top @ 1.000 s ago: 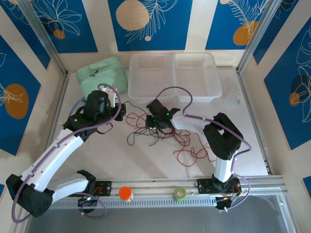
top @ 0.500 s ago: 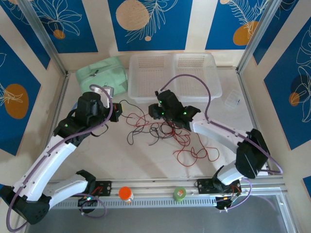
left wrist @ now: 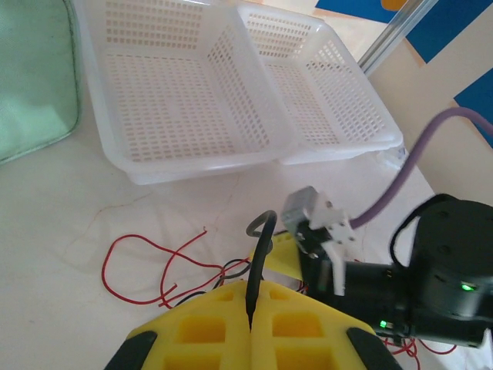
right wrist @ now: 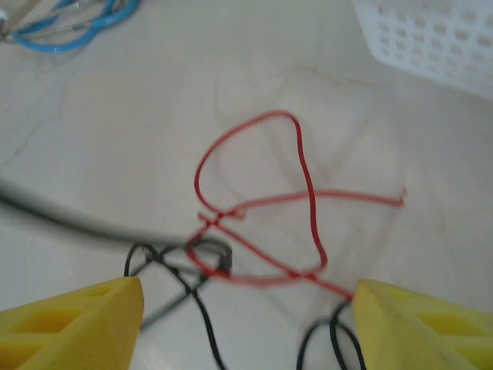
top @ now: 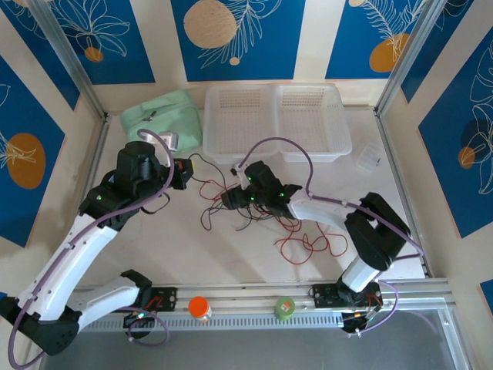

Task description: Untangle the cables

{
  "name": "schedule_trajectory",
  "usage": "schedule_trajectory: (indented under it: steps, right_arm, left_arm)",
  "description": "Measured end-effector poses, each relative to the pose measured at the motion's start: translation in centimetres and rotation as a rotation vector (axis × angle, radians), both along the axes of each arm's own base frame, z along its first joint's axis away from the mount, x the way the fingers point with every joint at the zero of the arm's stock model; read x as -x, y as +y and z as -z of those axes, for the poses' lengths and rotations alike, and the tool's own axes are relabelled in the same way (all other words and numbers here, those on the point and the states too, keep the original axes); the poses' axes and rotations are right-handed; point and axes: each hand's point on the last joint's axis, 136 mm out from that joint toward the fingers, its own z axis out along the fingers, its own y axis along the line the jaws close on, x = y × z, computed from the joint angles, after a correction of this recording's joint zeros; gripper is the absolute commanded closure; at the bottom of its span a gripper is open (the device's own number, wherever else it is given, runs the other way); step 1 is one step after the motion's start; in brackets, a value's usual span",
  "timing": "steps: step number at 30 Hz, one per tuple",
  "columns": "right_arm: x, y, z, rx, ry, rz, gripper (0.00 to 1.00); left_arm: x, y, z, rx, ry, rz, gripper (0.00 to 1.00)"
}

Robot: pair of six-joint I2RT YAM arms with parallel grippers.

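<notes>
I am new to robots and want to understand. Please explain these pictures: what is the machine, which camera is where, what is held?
Two robot arms stand at a table, each with a two-finger gripper. One picture looks down from above; the others come from wrist cameras. On the table lie tangled red and black cables, white baskets and a green pouch. The left gripper is shut on a black cable; the right gripper is open over the tangle.

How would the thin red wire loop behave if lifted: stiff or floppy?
The thin red wire loop probably flops, since it lies in loose curls on the pale tabletop. It likely drags the thin black wire knotted across it. Being so thin, it should weigh little.
</notes>
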Motion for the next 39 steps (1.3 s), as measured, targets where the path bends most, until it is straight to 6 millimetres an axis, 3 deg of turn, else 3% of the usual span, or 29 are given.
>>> schedule_trajectory:
  steps: [4, 8, 13, 15, 20, 24, 32, 39]
  right_arm:
    - [-1.9, 1.7, -0.6, -0.027, -0.046, 0.007, 0.75]
    - [-2.6, 1.6, -0.8, -0.030, -0.061, 0.048, 0.93]
    - [-2.2, 0.6, -2.9, -0.007, -0.098, 0.079, 0.98]
    - [-1.7, 0.0, -5.3, -0.008, -0.138, 0.078, 0.99]
    - [-0.5, -0.7, -13.7, -0.032, -0.286, 0.044, 1.00]
    - [0.3, -0.7, -17.6, 0.016, -0.383, 0.017, 1.00]
    - [2.0, -1.7, -17.7, 0.345, -0.550, -0.046, 1.00]
    - [1.2, -3.7, -15.9, 0.547, -0.600, -0.036, 1.00]
  left_arm:
    - [0.1, 0.0, 0.1, 0.000, 0.005, 0.004, 1.00]
    - [0.4, 0.2, 0.1, -0.002, 0.009, 0.003, 1.00]
    - [0.8, 0.8, 0.2, -0.014, 0.011, -0.013, 1.00]
    - [0.8, 1.0, 0.2, -0.021, 0.012, -0.023, 1.00]
    - [0.9, 1.2, 1.5, -0.031, 0.033, -0.034, 1.00]
    - [0.9, 1.2, 3.3, -0.044, 0.073, -0.039, 1.00]
    - [0.8, 1.1, 4.8, -0.059, 0.098, -0.039, 1.00]
    - [0.8, 1.2, 5.9, -0.066, 0.119, -0.042, 1.00]
